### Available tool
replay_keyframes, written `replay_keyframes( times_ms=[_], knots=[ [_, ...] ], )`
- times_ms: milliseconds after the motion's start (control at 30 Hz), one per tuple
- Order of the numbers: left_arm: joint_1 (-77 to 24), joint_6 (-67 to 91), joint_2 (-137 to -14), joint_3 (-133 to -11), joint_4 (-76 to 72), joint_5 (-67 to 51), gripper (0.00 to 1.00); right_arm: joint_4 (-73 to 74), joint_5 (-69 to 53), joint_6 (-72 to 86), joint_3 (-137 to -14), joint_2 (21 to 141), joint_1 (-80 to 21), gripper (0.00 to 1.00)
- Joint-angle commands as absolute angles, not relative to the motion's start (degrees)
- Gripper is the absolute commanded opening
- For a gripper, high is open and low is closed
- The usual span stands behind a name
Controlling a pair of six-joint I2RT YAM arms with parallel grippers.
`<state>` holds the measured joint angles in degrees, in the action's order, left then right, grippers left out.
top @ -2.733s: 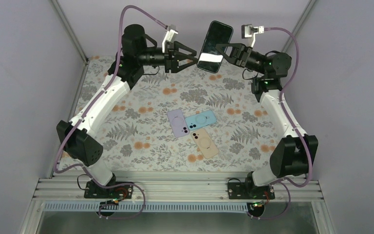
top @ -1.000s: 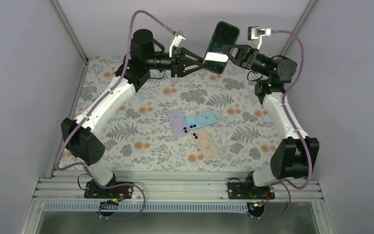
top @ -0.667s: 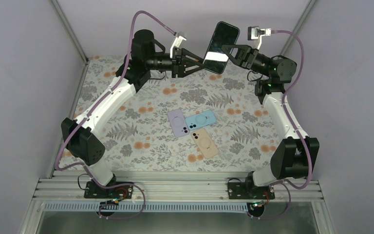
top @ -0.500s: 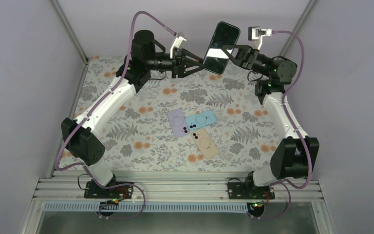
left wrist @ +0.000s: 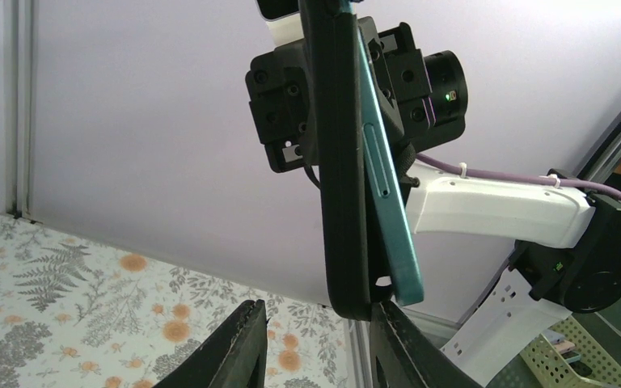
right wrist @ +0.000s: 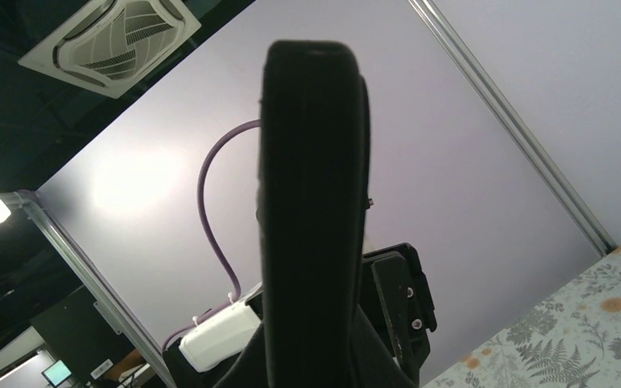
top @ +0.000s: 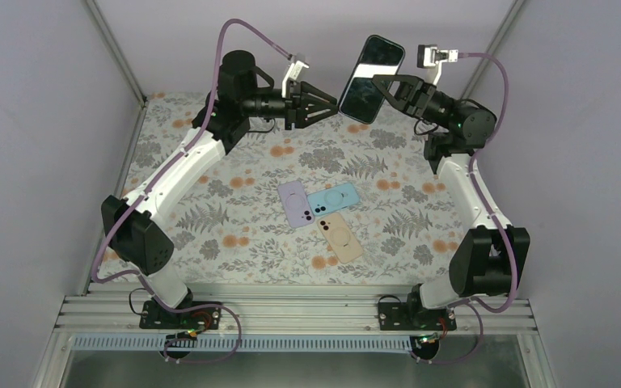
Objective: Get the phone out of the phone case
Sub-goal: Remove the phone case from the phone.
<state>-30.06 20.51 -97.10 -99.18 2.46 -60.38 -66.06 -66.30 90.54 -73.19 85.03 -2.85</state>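
Observation:
My right gripper (top: 386, 86) is shut on a black phone case (top: 371, 78), holding it upright in the air above the back of the table. In the left wrist view the teal phone (left wrist: 385, 194) stands partly peeled out of the black phone case (left wrist: 341, 162) along its lower end. My left gripper (top: 334, 100) is open just below that lower end. Its fingers (left wrist: 241, 349) are apart with nothing between them. The case's bottom corner sits just above the right finger. In the right wrist view only the case's dark edge (right wrist: 315, 202) shows, hiding the fingertips.
Three phone-shaped items lie backs up mid-table: lilac (top: 294, 202), light blue (top: 333, 199) and beige (top: 340, 236). The floral table cloth (top: 234, 210) is walled by grey panels at the left, back and right. A metal rail (top: 291, 311) runs along the near edge.
The right arm has lifted the cased phone up and to the right, off the left fingers that overlapped its lower end. The left jaws have narrowed.

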Motion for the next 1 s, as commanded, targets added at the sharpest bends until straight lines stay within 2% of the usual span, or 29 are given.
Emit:
replay_keyframes(
  times_ms=[0,467,967],
  knots=[
    [-29.1,19.0,-97.9,-98.3,5.0,-54.4,0.33,-75.5,-63.4,95.2,-74.6,83.0,-3.9,0.04],
    [-29.2,18.7,-98.6,-99.4,6.1,-51.9,0.34,-73.9,-64.5,91.8,-72.7,83.6,-7.3,0.04],
    [-29.2,15.6,-98.6,-100.9,8.8,-49.9,0.34,-68.8,-70.9,84.9,-69.9,81.8,-9.9,0.04]
  ],
)
